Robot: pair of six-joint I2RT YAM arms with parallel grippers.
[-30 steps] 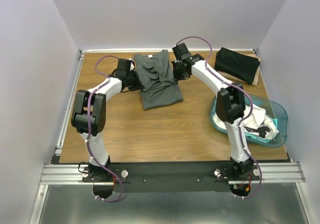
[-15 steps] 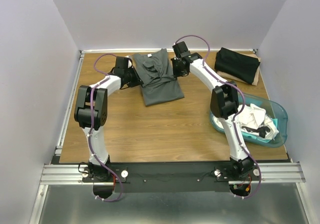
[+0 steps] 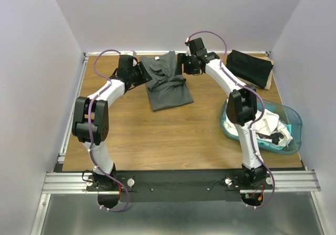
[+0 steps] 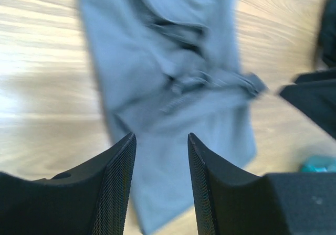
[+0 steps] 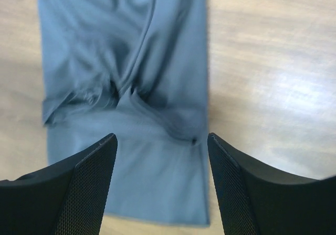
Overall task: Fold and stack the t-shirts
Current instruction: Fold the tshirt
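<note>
Since my left gripper stands half parted and my right gripper wider, both empty, I judge the sleeve fold done. The dark grey t-shirt lies narrowed between them at twelve o'clock on the table. The overhead view shows the black t-shirt at two o'clock and white t-shirts in the teal tub at four; my wrist views show the bunched creases.
</note>
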